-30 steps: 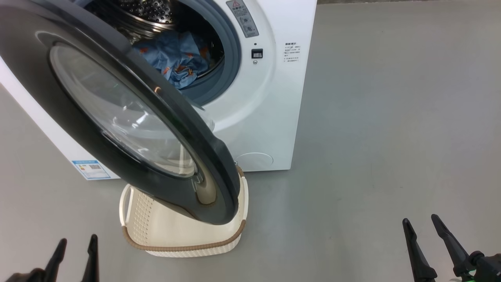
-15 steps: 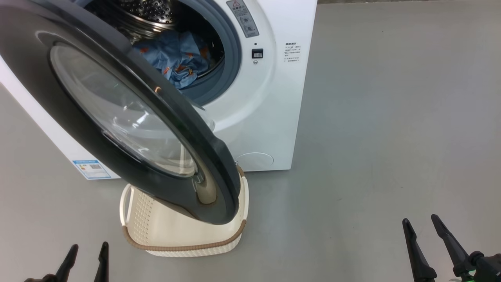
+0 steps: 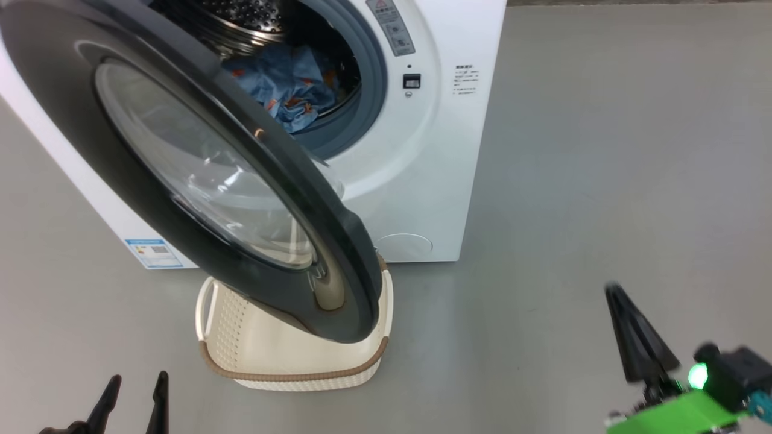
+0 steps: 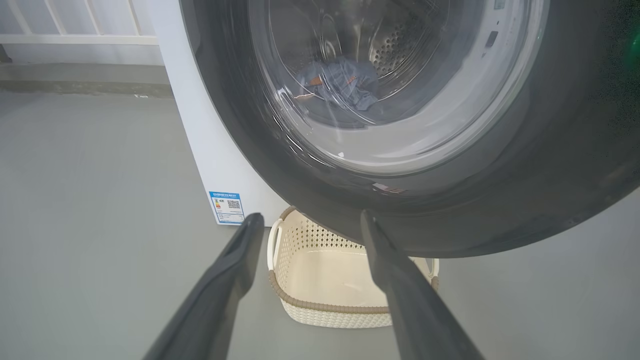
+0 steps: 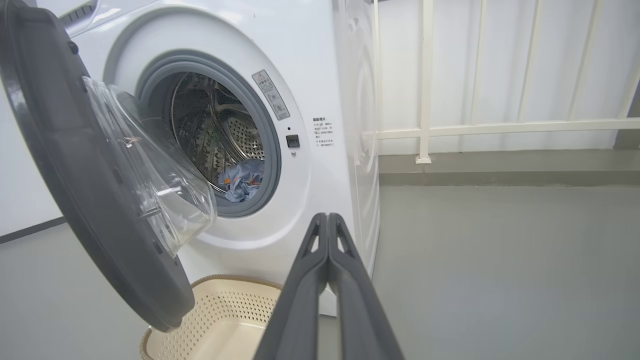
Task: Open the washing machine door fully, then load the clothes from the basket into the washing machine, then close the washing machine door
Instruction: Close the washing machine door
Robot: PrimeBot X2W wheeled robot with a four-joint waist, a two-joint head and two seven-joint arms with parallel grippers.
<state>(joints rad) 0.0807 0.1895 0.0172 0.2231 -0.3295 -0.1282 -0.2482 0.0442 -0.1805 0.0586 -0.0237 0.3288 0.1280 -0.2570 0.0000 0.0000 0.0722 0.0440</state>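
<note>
Now the left jaws stand spread, holding nothing; past their fingers (image 4: 225,280) the basket (image 4: 325,305) sits on the grey floor (image 4: 100,250), framed between the two tips and apart from them. The washing machine door (image 3: 199,163) hangs open, swung out over the basket, its black lower rim covering the basket's far end. The clothes (image 3: 289,84) lie bundled inside the drum of the washing machine (image 3: 422,150), well apart from both arms, with the door between them and the left jaws. A blue label sticker (image 3: 154,253) marks the machine's lower front corner. The right jaws are pressed together on nothing, fingers (image 5: 310,280) aimed at the machine's front corner. A white railing (image 5: 425,100) stands behind. From the head view the right arm is raised and blurred, a green light (image 3: 698,375) glowing at its wrist.
</note>
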